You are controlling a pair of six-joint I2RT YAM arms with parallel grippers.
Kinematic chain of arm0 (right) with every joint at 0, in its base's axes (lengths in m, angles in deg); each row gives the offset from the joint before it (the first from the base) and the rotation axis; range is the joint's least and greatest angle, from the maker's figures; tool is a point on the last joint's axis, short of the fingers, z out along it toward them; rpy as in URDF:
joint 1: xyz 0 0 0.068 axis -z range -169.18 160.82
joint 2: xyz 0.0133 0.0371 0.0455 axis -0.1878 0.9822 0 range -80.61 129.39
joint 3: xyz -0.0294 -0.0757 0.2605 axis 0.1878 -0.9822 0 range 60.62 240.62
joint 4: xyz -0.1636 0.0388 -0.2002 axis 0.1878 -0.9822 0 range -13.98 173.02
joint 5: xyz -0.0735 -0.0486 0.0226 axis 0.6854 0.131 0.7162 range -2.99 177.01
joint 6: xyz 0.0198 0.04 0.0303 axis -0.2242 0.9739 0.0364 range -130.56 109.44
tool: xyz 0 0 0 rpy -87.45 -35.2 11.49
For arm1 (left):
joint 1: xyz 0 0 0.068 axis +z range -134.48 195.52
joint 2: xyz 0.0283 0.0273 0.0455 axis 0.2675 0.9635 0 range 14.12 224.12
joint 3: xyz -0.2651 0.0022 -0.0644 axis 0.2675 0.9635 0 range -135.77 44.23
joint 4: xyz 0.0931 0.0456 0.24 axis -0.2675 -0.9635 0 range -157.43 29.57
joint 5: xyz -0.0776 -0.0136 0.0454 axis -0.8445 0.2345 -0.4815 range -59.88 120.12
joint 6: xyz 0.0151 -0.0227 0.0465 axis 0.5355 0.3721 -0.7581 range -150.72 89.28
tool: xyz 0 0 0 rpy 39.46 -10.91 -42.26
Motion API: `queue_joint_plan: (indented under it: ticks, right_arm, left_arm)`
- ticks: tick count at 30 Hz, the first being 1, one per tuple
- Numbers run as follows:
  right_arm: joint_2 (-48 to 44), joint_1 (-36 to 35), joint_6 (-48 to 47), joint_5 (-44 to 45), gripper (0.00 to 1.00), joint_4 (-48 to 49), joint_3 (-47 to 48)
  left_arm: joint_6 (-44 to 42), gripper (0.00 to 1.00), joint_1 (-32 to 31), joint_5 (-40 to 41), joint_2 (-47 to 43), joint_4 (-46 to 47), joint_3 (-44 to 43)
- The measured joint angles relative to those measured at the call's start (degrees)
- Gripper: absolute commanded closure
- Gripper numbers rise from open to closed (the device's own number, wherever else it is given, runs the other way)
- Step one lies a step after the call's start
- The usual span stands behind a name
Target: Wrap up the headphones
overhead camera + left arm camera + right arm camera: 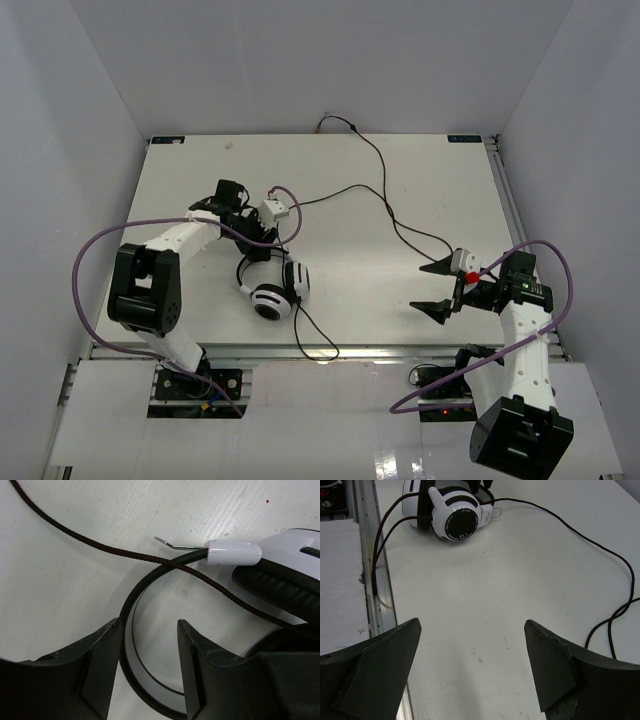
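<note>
The headphones (272, 297) lie on the white table (400, 190) left of centre, white earcups with black cushions. Their thin black cord (385, 195) snakes across the table to the back edge, and a loop hangs over the front edge. My left gripper (260, 242) is open, its jaws standing either side of the headband (131, 597) without pinching it. The cord (100, 545) crosses over the band, and an earcup cushion (275, 587) shows at the right. My right gripper (432, 288) is open and empty above the table at the right. Its view shows the headphones (455, 515) far ahead and the cord (600, 545).
Thick purple arm cables (85, 270) loop beside both arms. A metal rail (330, 352) runs along the table's front edge, also seen in the right wrist view (367, 540). White walls enclose the table on three sides.
</note>
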Motion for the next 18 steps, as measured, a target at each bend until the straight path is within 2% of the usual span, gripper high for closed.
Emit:
queue_joint_plan:
  ticks: [6, 10, 16, 18]
  right_arm:
    - [0.00, -0.28, -0.80, -0.22, 0.10, -0.11, 0.00]
    - [0.00, -0.31, -1.02, -0.22, 0.10, -0.15, 0.00]
    - [0.02, -0.37, -1.06, -0.24, 0.10, -0.18, 0.00]
    - [0.02, -0.48, -1.07, -0.24, 0.10, -0.18, 0.00]
  left_arm:
    - [-2.32, 0.51, -1.51, -0.32, 1.65, 0.00, -0.06]
    - [-3.18, 0.58, -3.35, 0.99, 6.10, -0.35, -0.74]
    - [-3.29, 0.61, -5.07, 4.12, 10.26, -0.80, -4.42]
    - [-3.25, 0.74, -5.27, 4.85, 10.20, -0.67, -4.38]
